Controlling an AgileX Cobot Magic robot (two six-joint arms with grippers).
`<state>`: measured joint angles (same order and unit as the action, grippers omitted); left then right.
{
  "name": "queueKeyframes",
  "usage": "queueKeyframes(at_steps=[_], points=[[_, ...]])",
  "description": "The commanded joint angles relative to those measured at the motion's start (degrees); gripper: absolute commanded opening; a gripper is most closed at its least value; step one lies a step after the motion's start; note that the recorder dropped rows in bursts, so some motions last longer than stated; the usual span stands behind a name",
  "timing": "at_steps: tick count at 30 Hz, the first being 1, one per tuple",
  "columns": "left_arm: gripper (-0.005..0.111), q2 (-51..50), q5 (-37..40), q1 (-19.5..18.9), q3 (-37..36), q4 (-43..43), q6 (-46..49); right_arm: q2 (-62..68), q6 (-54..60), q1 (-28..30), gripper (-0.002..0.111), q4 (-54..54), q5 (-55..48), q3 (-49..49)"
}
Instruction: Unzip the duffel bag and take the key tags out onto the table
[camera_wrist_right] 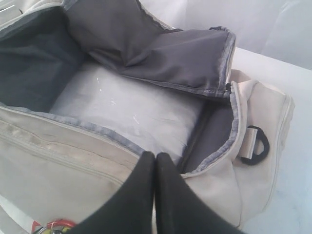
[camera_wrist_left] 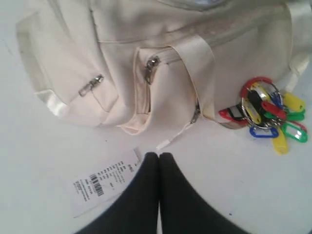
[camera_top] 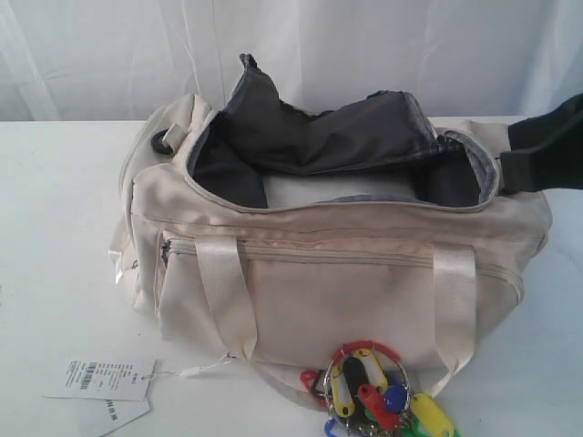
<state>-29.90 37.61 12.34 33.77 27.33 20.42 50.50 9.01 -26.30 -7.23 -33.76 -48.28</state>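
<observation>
The cream duffel bag (camera_top: pixel 301 273) lies on the white table (camera_top: pixel 55 237) with its top unzipped and the grey-lined flap (camera_top: pixel 319 127) folded back; pale stuffing (camera_wrist_right: pixel 131 112) shows inside. The key tags (camera_top: pixel 378 391), a bunch of red, yellow, green and blue tags on rings, lie on the table against the bag's front side, also in the left wrist view (camera_wrist_left: pixel 268 117). My left gripper (camera_wrist_left: pixel 159 156) is nearly shut over the table in front of the bag. My right gripper (camera_wrist_right: pixel 155 156) is shut and empty above the bag's open right end.
White paper price tags with a barcode (camera_top: pixel 105 378) lie on the table at the bag's front left, tied by a string (camera_wrist_left: pixel 173 139). A black strap ring (camera_wrist_right: pixel 256 146) hangs at the bag's end. My right arm (camera_top: pixel 547 150) enters from the right edge.
</observation>
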Motion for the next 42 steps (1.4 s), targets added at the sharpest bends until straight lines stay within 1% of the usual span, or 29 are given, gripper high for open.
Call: queueKeyframes(at_steps=[1,4,7,9,11,15,20,27,34,37,42], points=[[0.000,8.66,-2.96,-5.04,-5.08,0.89,0.34,-0.40,-0.40,0.10,0.000,0.16,0.83,0.41],[0.000,14.37,-8.14,-8.56,-9.31,3.84,0.34,-0.40,-0.40,0.10,0.000,0.16,0.83,0.41],[0.000,19.40,-15.09,-11.14,-13.52,8.71,0.34,-0.40,-0.40,0.10,0.000,0.16,0.83,0.41],[0.000,22.17,-19.14,-12.14,-16.21,12.48,0.34,-0.40,-0.40,0.10,0.000,0.16,0.83,0.41],[0.000,25.10,-22.46,-12.34,-19.26,15.55,0.34,-0.40,-0.40,0.10,0.000,0.16,0.83,0.41],[0.000,29.90,-23.61,-12.34,-24.31,17.61,0.34,-0.40,-0.40,0.10,0.000,0.16,0.83,0.41],[0.000,29.90,-24.25,-12.24,-28.84,19.74,-0.03,-0.40,-0.40,0.10,0.000,0.16,0.68,0.30],[0.000,29.90,-23.77,-12.24,-29.63,20.24,-0.32,-0.40,-0.40,0.10,0.000,0.16,0.68,0.30],[0.000,29.90,-24.25,-12.24,-29.63,27.31,-0.75,-0.40,-0.40,0.10,0.000,0.03,0.68,0.30],[0.000,29.90,-25.54,-12.24,-29.63,28.94,-0.75,-0.40,-0.40,0.10,0.000,0.03,0.68,0.30],[0.000,29.90,-30.66,-12.24,-29.63,29.81,-0.75,-0.40,-0.40,0.10,0.000,0.03,0.68,0.30]])
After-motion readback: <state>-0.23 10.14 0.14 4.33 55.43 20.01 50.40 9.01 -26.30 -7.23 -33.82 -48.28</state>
